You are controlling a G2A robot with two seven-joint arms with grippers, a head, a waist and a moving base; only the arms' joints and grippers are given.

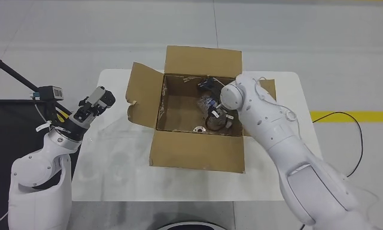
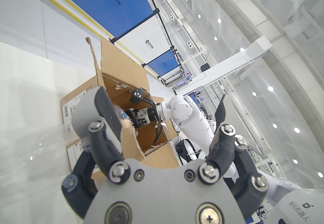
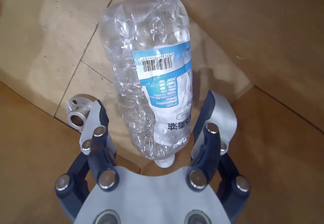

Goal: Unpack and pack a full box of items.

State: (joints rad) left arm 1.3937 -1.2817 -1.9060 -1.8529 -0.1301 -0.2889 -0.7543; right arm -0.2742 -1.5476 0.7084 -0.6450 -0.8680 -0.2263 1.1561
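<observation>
Inside the cardboard box (image 1: pixel 197 153) at the desk's (image 1: pixel 114 170) centre, the right claw (image 3: pixel 155 103), spread, straddles a crumpled water bottle (image 3: pixel 149 57) on the box floor, seemingly lined up to grip it; the left claw (image 2: pixel 162 98), also spread, hangs beside the box.

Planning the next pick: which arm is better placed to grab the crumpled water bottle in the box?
Right. The right gripper is inside the cardboard box, open, its fingers either side of the crumpled water bottle. The left gripper is open outside the box, beyond its flap.
</observation>
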